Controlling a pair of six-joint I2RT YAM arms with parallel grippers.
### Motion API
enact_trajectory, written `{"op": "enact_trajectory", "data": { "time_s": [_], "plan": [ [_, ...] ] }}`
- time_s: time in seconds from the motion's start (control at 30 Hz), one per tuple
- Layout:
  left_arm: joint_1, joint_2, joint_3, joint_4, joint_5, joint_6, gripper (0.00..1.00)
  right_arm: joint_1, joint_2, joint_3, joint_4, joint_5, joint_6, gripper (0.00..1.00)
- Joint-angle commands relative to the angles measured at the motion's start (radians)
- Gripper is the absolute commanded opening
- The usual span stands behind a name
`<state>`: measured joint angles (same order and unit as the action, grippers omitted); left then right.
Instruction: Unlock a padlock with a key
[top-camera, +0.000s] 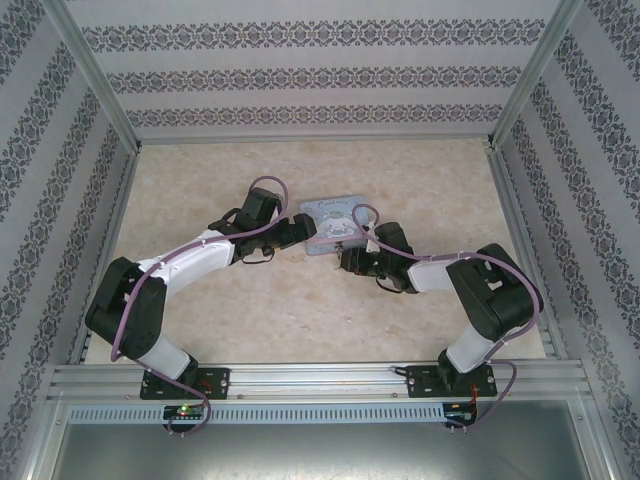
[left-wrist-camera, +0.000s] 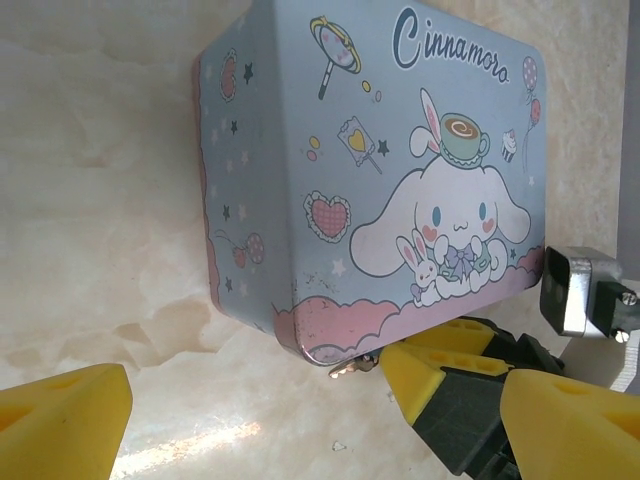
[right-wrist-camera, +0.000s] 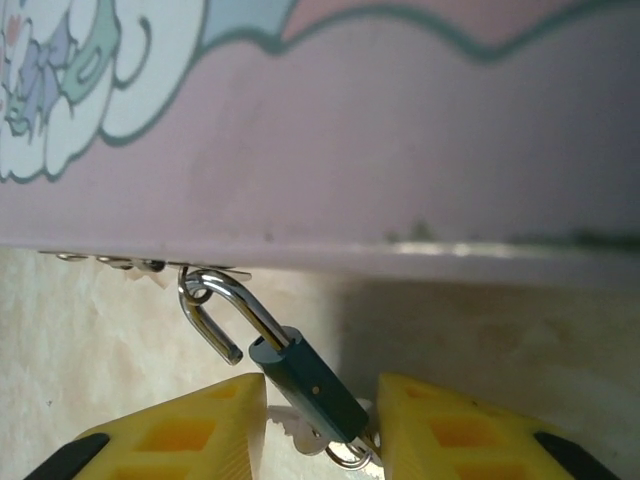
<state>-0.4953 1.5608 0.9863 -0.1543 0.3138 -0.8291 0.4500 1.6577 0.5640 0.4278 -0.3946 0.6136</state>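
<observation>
The padlock (right-wrist-camera: 305, 385), a small dark teal body with a silver shackle, hangs from a ring under the rim of the pastel cartoon tin (right-wrist-camera: 400, 130). One shackle end stands free of the body. The silver key (right-wrist-camera: 300, 432) and its ring sit at the lock's lower end. My right gripper (right-wrist-camera: 320, 405) has one yellow finger on each side of the lock body, very close; whether they press on it is unclear. My left gripper (left-wrist-camera: 315, 405) stands wide open at the left side of the tin (left-wrist-camera: 300, 150), holding nothing. Seen from above, both grippers meet at the tin (top-camera: 330, 222).
The tin lies flat on the marbled tabletop (top-camera: 420, 180) between the two arms. In the left wrist view the right gripper's fingers (left-wrist-camera: 440, 365) reach under the tin's near corner, beside a bit of shiny metal (left-wrist-camera: 350, 368). Patterned walls enclose the table.
</observation>
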Motion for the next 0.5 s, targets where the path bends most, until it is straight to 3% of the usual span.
{"op": "enact_trajectory", "data": {
  "time_s": [0.0,0.37,0.47],
  "plan": [
    [0.011,0.022,0.017,-0.018,0.011,0.024,0.95,0.016,0.022,0.022,0.027,-0.011,-0.017,0.28],
    [0.016,0.039,0.081,-0.095,-0.027,0.103,0.95,0.012,-0.023,-0.013,0.004,0.020,0.008,0.00],
    [0.016,0.056,0.120,-0.145,-0.059,0.144,0.95,0.006,-0.036,-0.017,-0.011,0.033,0.035,0.00]
  ]
}}
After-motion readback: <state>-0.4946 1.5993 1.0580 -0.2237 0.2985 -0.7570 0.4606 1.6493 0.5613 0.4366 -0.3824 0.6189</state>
